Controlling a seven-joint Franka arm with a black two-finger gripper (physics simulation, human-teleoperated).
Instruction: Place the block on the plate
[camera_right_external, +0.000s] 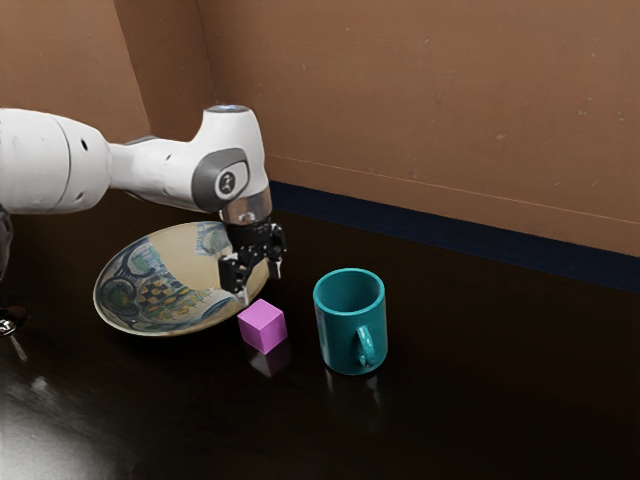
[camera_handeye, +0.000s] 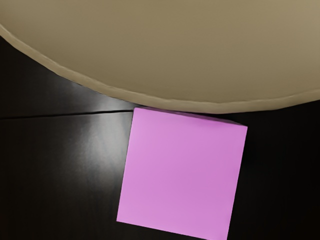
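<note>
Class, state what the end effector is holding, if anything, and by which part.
Nothing is held: the end effector is open, and the pink block sits on the table.

White arm (camera_right_external: 160, 172), grey-ringed joint (camera_right_external: 207, 182), seemingly metallic collar (camera_right_external: 247, 209), black tool (camera_right_external: 260, 284)

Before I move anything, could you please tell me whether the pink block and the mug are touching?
Apart: the exterior view shows dark tabletop between the block and the mug.

Exterior view looks across — wrist view down, closer.
</note>
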